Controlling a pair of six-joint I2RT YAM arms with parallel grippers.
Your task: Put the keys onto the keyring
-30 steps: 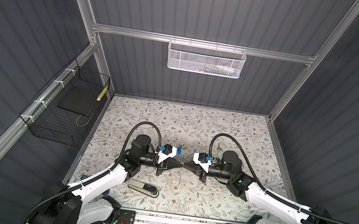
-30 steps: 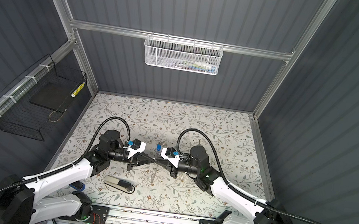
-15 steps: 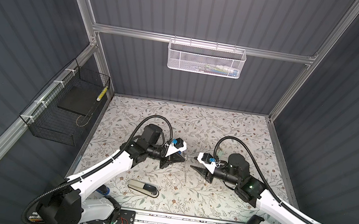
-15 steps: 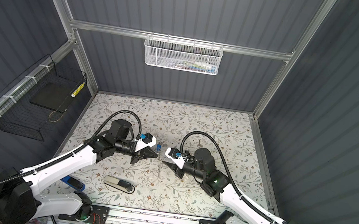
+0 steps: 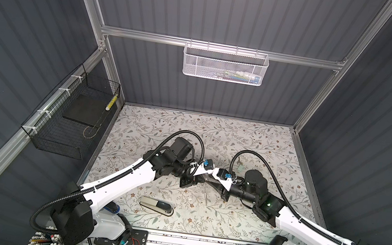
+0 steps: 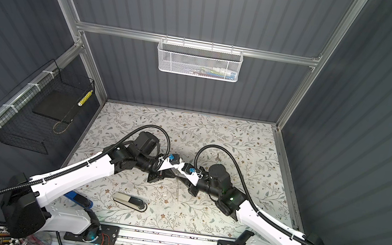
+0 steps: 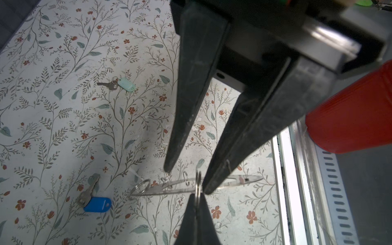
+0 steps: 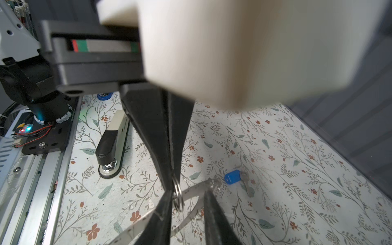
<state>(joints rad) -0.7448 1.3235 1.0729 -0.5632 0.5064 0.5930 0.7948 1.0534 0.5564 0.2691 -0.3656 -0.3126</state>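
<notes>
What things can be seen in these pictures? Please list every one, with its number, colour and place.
keyring: 1, grey metal, mid table between the grippers
small split ring: 1, silver, pinched at the keyring's edge
blue-tag key: 1, metal with blue tag, flat on the table
mint-tag key: 1, metal with pale green tag, flat on the table
stapler: 1, grey and black, near the table's front edge
white mesh basket: 1, white, rear wall
black wire basket: 1, black, left wall
red cup: 1, red, by the front rail
table: 1, floral, under everything
left gripper: 1, black, shut on the small split ring
right gripper: 1, black, open, at the keyring's band
</notes>
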